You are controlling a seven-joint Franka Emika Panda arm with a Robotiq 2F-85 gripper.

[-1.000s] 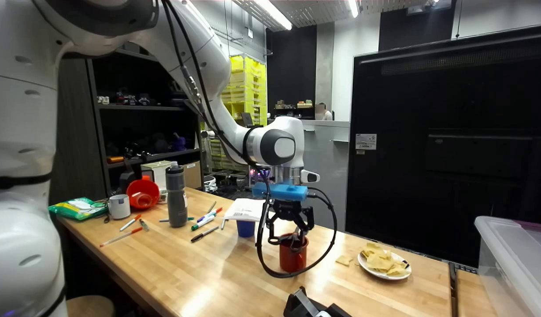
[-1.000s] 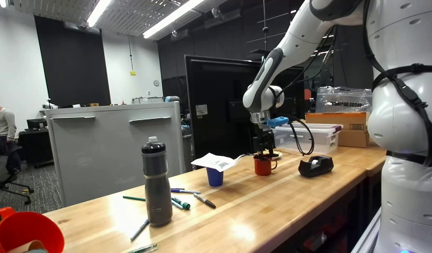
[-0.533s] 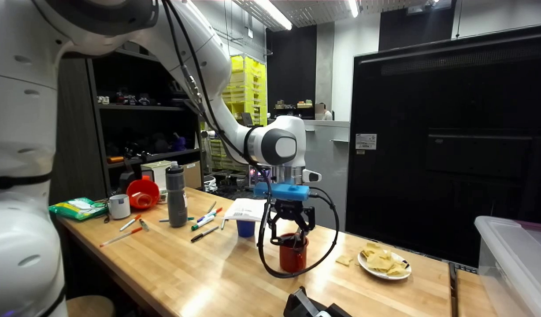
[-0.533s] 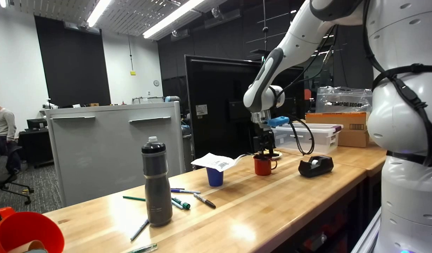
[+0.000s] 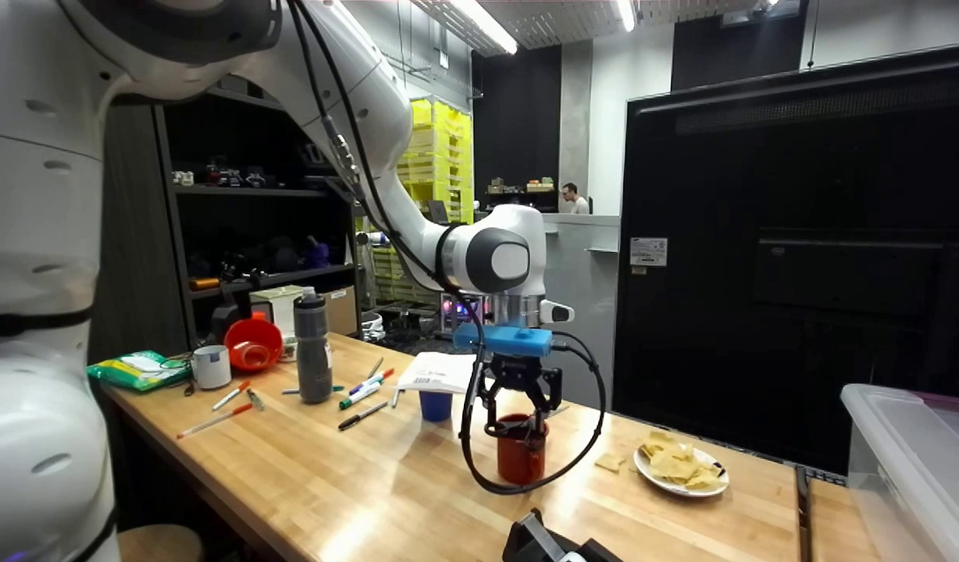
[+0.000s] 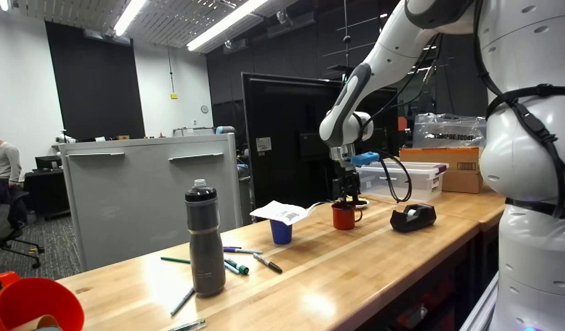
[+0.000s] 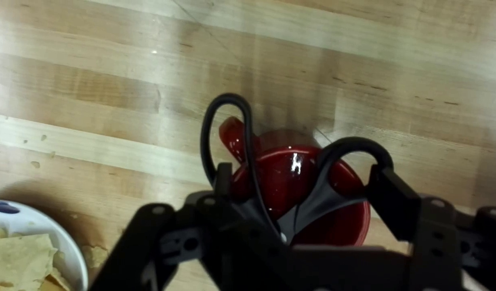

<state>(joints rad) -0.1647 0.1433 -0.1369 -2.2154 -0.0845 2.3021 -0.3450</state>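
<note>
My pincer (image 7: 301,176) is spread astride the scissors (image 7: 316,202); contact unclear. Red mug (image 7: 286,182) props them loops-up; presumably why I'm pointing down.

Your white arm (image 5: 372,108) wears black cables (image 5: 515,491) and a blue block (image 5: 518,341); your black gripper (image 7: 302,182) bears blurred discs (image 7: 438,203), probably screws.

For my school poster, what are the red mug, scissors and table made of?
Red mug: glossy, maybe enamelled metal or glazed ceramic; bright highlights show. Scissors: handles look like smooth black and grey plastic, softly shiny; blades hidden. Table: probably varnished wood; I see grain, joined strips and reflections.
</note>
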